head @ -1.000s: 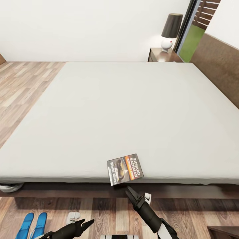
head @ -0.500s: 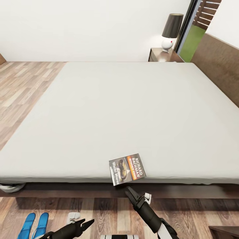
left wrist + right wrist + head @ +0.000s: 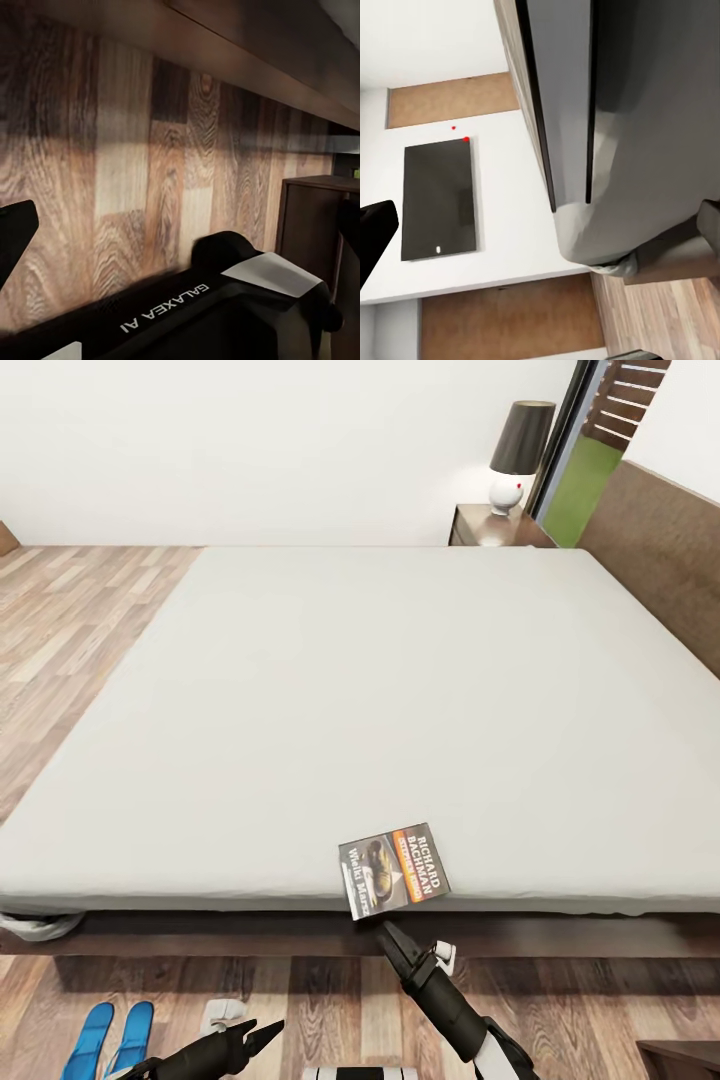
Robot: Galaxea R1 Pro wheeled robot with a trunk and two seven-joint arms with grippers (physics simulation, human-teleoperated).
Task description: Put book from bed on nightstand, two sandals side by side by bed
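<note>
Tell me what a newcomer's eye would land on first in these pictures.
The large bed with its smooth light grey mattress takes up most of the head view. A thin paperback book with an orange-red band lies at its near edge, just beyond the right end effector, whose fingers are parted. On the wood-plank floor at lower left, two bright blue flat sandals lie side by side, and a black-shaded lamp with a white base stands on the far dark-brown nightstand.

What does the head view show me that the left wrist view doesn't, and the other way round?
Head view: the book at the mattress's near edge, two blue sandals side by side on the floor, and a lamp on the far nightstand. Left wrist view: a robot part marked GALAXEA AI and a brown cabinet's side. Both: the plank floor and the bed's dark frame.
</note>
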